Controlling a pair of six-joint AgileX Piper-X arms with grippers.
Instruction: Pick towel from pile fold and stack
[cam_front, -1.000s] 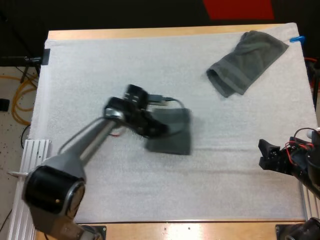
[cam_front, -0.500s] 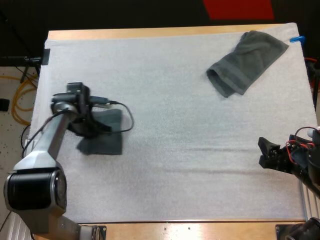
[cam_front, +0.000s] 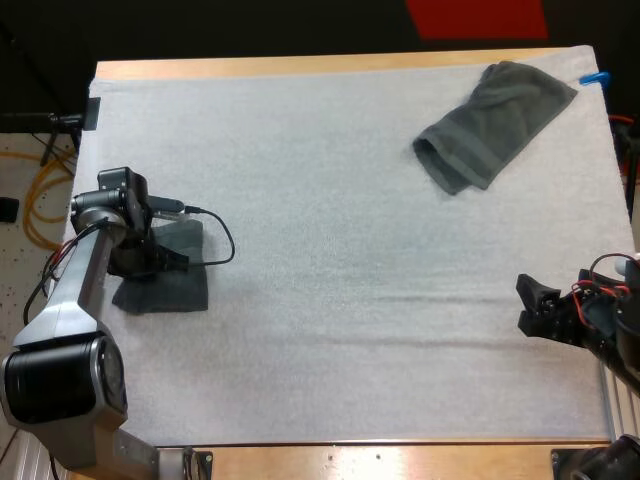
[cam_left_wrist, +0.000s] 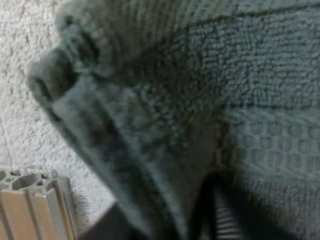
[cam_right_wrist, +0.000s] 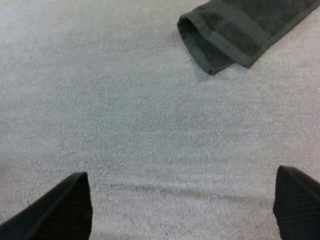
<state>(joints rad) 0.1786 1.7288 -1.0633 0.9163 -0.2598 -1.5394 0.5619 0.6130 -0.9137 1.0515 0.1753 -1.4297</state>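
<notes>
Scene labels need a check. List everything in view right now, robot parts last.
folded towel: 1, dark grey-green, flat at the mat's left edge, under the left arm's tip
crumpled towel: 1, dark grey-green, far right corner of the mat, clear of both arms
white mat: 1, white, covers most of the table
wooden table: 1, light wood, its edge shows along the far and near sides of the mat
aluminium rail: 1, silver, just off the mat's left edge beside the folded towel
left claw: 1, black, shut on the folded towel
right claw: 1, black, open over bare mat at the right, near side
</notes>
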